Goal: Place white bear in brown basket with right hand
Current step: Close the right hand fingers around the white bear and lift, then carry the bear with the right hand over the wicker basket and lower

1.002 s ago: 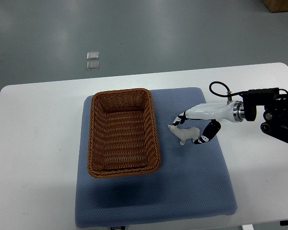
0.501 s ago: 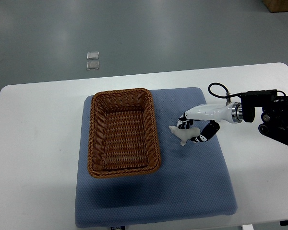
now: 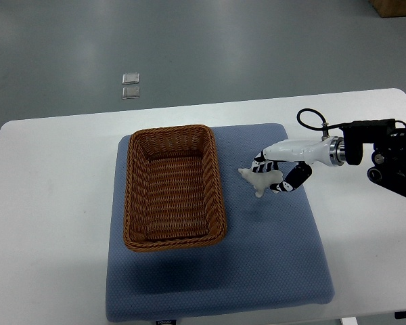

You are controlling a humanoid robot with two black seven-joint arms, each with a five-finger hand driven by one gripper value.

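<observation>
White bear [image 3: 261,181], clamped in my right hand [image 3: 279,177] fingers, lies snout toward nine o'clock, where I see the brown basket [image 3: 173,186] just beside it.

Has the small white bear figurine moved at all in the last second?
Yes. The white bear figurine, gripped by the right hand, has shifted slightly up the picture and rightward, away from the brown wicker basket, apparently lifting off the blue mat.
</observation>
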